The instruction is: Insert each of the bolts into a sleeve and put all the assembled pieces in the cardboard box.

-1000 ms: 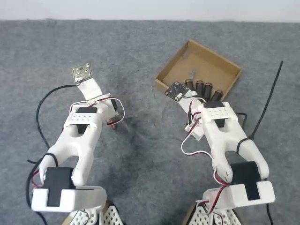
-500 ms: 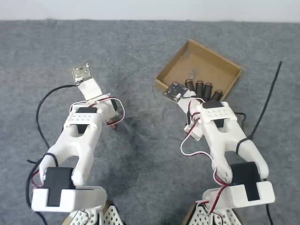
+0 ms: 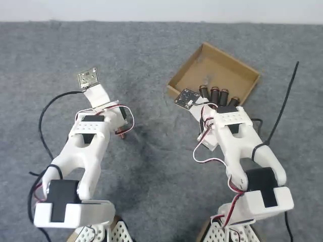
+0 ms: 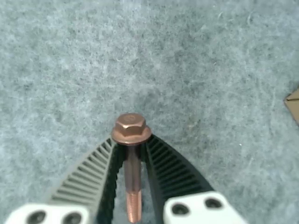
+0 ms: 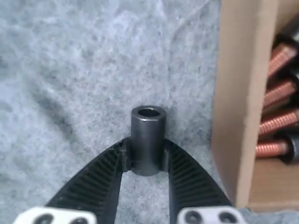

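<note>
My left gripper (image 4: 131, 147) is shut on a copper bolt (image 4: 132, 158), hex head past the fingertips, over bare grey carpet. In the high view the left arm (image 3: 91, 136) is at centre left. My right gripper (image 5: 145, 156) is shut on a dark cylindrical sleeve (image 5: 148, 137), its open bore facing away from the wrist, just beside the cardboard box's wall (image 5: 238, 93). The cardboard box (image 3: 181, 75) sits at upper right in the high view, holding several assembled pieces (image 3: 214, 94), seen as copper threads (image 5: 278, 116) in the right wrist view. The right arm (image 3: 232, 136) is just in front of the box.
Grey carpet covers the whole table. A black cable (image 3: 282, 106) runs along the right of the box. Wires loop off the left arm (image 3: 48, 108). Open carpet lies between the two arms and toward the far side.
The right arm has shifted slightly to the left, its wrist camera board edging along the box's near-left wall. The left arm has stayed put.
</note>
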Robot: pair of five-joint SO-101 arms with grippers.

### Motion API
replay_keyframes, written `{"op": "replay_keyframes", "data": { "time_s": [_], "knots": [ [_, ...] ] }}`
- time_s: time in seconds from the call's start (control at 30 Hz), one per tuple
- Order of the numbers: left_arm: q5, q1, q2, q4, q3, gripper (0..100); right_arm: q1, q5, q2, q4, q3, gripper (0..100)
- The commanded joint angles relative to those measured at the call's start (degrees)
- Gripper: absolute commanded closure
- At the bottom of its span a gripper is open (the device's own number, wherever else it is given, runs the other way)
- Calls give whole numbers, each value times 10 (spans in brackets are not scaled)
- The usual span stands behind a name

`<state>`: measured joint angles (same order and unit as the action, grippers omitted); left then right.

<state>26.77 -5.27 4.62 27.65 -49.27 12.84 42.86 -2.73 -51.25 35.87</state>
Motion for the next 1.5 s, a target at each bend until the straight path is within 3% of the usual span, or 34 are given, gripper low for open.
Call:
{"op": "replay_keyframes", "data": {
  "time_s": [0.0, 0.1, 0.17, 0.53, 0.7, 0.97, 1.33, 1.47],
  "knots": [
    [-9, -4, 38, -16, 5, 988, 4, 14, 3, -5, -25, 936],
    [-9, -4, 38, -16, 5, 988, 4, 14, 2, -5, -25, 943],
    [-9, -4, 38, -16, 5, 988, 3, 14, 2, -4, -25, 998],
    [-9, -3, 38, -16, 5, 988, 5, 8, 102, -65, -32, 991],
    [-9, -3, 38, -16, 5, 988, 1, -69, 186, -29, -35, 991],
    [-9, -4, 38, -16, 4, 988, 5, -161, 191, 173, 2, 991],
    [-9, -2, 38, -16, 4, 988, 47, -197, 191, 684, 196, 991],
    [-9, -2, 38, -16, 4, 988, 75, -205, 187, 769, 229, 991]
  ]
}}
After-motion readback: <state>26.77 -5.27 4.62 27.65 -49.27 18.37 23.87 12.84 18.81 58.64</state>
